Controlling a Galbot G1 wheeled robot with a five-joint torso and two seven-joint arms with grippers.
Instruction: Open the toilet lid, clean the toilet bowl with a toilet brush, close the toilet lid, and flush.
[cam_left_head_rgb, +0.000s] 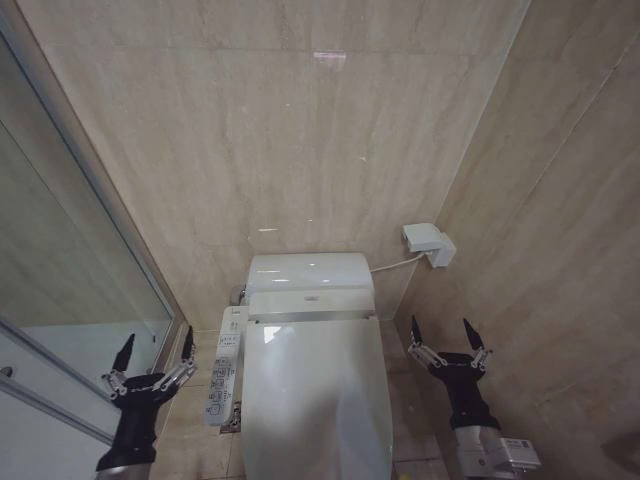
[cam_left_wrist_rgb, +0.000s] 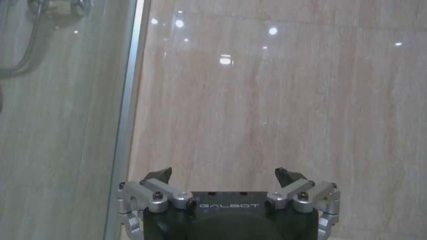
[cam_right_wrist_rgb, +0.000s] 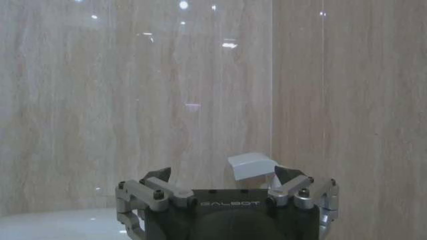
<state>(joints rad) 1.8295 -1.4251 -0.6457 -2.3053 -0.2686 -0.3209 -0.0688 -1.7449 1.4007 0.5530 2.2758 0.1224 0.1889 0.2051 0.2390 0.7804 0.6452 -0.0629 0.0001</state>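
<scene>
Toilet with its lid down, a spread gripper raised on either side.

The toilet lid (cam_left_head_rgb: 315, 400) lies flat and shut over the toilet bowl (cam_left_head_rgb: 240, 435), which stands against the far tiled wall (cam_left_head_rgb: 300, 130), with the button panel (cam_left_head_rgb: 224, 378) along its left side. The left gripper (cam_left_head_rgb: 154, 352) is held up to the left of the panel, near the glass partition (cam_left_head_rgb: 70, 270), its fingers wide apart and empty. The right gripper (cam_left_head_rgb: 444, 334) is held up to the right of the lid, fingers also parted and empty, below a small white box (cam_left_head_rgb: 428, 243) on the far wall with a cable to the toilet.
</scene>
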